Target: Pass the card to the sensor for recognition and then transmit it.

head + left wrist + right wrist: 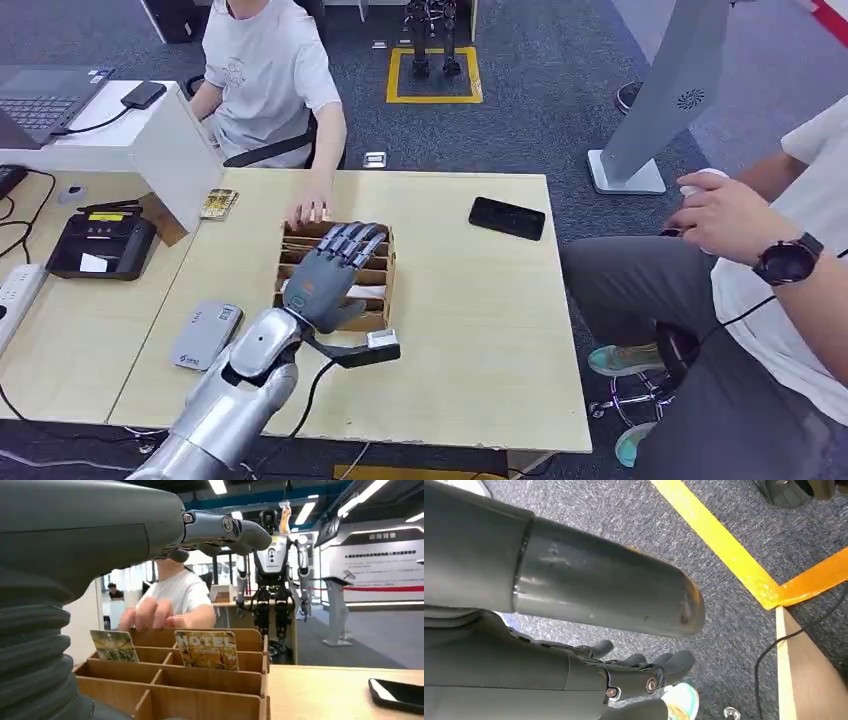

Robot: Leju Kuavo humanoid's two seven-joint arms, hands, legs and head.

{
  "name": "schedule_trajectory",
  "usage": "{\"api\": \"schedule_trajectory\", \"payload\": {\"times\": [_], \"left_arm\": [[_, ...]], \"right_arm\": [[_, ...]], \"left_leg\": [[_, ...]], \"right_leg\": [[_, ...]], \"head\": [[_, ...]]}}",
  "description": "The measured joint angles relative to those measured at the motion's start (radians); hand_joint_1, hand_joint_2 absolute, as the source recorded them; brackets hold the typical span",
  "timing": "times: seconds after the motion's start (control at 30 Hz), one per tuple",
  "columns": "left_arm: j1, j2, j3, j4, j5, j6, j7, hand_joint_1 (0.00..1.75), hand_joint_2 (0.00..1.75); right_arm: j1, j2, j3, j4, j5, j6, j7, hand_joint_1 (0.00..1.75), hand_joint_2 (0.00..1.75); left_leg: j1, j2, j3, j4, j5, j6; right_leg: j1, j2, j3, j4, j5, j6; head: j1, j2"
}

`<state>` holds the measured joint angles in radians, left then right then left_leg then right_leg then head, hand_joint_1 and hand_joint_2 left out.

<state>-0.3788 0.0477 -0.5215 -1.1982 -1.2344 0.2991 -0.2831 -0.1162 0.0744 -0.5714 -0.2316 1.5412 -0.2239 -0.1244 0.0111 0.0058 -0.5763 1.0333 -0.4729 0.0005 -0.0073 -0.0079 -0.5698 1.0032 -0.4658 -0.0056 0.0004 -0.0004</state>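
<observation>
Head view: left hand (333, 272) hovers spread and empty over the wooden rack (381, 268); cards (206, 650) stand unpicked in its far slots. Sensor (205, 333) lies near-left. Right hand (644, 672) hangs empty, fingers extended. Everything remains.

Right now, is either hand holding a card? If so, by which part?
No. The left hand hovers open over the wooden card rack, fingers extended; both cards sit in their slots. The right hand hangs over the carpet, holding nothing.
</observation>
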Motion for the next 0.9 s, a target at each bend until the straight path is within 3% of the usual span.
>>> {"api": "schedule_trajectory", "payload": {"times": [0.9], "left_arm": [[-0.063,0.043,0.000,0.016,0.088,-0.056,-0.008,0.00,1.75]], "right_arm": [[-0.002,0.000,0.006,0.000,0.000,0.001,-0.001,0.00,0.00]], "left_leg": [[0.000,0.000,0.000,0.000,0.000,0.000]], "right_leg": [[0.000,0.000,0.000,0.000,0.000,0.000]], "head": [[0.000,0.000]]}}
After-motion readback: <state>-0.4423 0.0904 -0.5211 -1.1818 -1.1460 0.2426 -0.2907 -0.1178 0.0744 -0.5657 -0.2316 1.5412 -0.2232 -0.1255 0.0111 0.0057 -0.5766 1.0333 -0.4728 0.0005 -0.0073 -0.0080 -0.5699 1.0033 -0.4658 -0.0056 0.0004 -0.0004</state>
